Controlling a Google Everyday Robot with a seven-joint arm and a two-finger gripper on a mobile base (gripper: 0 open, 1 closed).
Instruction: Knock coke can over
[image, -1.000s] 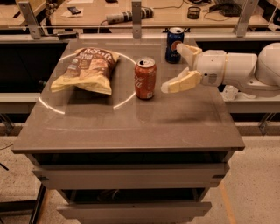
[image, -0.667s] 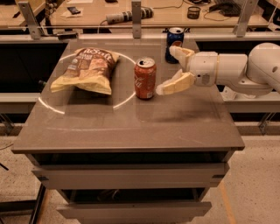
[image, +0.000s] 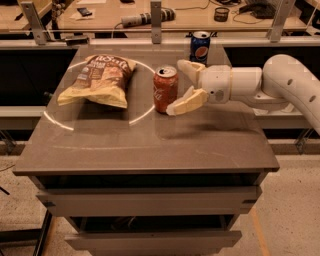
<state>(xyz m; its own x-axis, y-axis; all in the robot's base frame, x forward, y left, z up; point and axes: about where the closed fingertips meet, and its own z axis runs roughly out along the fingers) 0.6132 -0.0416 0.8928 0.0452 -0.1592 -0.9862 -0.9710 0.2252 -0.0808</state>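
Note:
The coke can (image: 165, 89), red-orange with white script and a silver top, stands upright near the middle of the grey table (image: 145, 140). My gripper (image: 183, 86) comes in from the right at can height, open. One finger (image: 186, 102) reaches the can's lower right side and the other (image: 189, 68) sits beside its top right. The can is just left of the gap between them. The white arm (image: 280, 82) stretches off to the right edge.
A blue Pepsi can (image: 200, 47) stands upright at the back of the table, behind the gripper. A chip bag (image: 100, 80) lies flat to the left of the coke can. A bench with cables and tools runs behind the table.
The gripper has moved left towards the coke can, closing the gap to it. The can still stands upright in the same spot.

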